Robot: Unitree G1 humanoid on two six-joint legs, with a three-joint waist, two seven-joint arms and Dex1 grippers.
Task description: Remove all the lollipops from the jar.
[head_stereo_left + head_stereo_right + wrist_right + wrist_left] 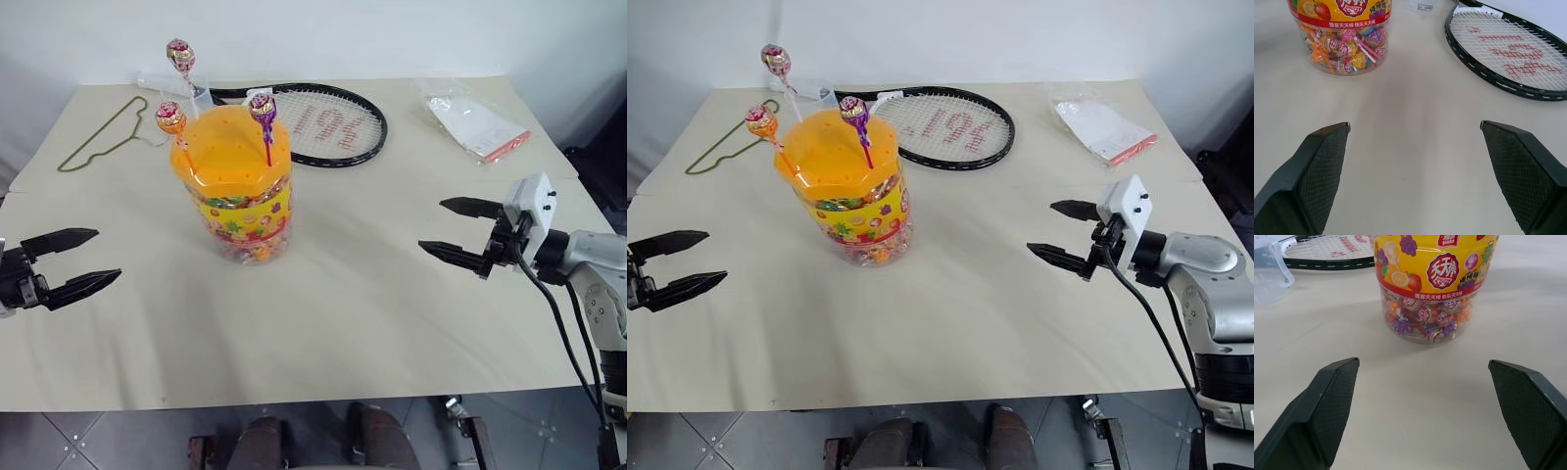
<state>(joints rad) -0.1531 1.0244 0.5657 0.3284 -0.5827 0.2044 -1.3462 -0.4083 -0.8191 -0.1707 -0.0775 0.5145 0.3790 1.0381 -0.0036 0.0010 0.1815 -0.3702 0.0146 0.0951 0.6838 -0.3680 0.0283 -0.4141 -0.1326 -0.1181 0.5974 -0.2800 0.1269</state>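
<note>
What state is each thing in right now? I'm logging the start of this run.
jar: upright on the table, orange lid on.
lollipops: all three standing in the lid's holes, none removed.
left tool: open, empty, apart from the jar.
right tool: open, empty, apart from the jar.
racket: lying flat behind the jar.
wire hanger: lying flat.
plastic packet: lying flat.

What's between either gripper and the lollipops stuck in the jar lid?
Nothing visible. The three shiny differently wrapped lollipops stand in the domed orange lid of the clear plastic jar. Bare beige table lies between it and both the open left gripper and the open right gripper. The black racket lies behind the jar.
</note>
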